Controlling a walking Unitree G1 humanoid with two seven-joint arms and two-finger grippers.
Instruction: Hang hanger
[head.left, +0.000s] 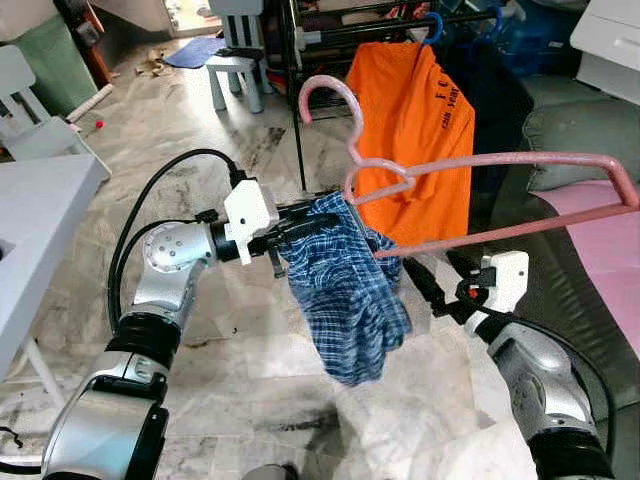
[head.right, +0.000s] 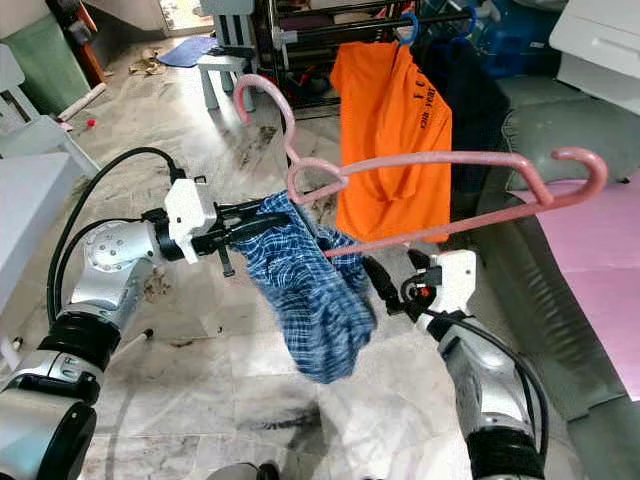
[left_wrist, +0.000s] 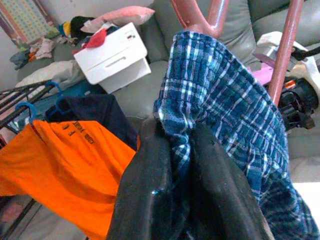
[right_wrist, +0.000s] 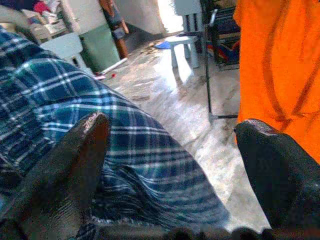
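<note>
Floor (head.left: 250, 360): pale marbled tile, dark smudges throughout, glare patch near the bottom.
- Small white stool (head.left: 236, 72), standing toward the far end.
- Blue mat (head.left: 195, 50) behind the stool, flat on the tile.
- Scattered brownish scraps (head.left: 152, 65) beside the mat.
- Small red object (head.left: 99, 124) near the left edge.
- White chair (head.left: 28, 125) at far left.
- Black clothes rack (head.left: 296, 110), legs on the tile; orange shirt (head.left: 415, 120) hung from it on a blue hanger.
- White surface (head.left: 40, 215) at left, one leg visible on the tile.
</note>
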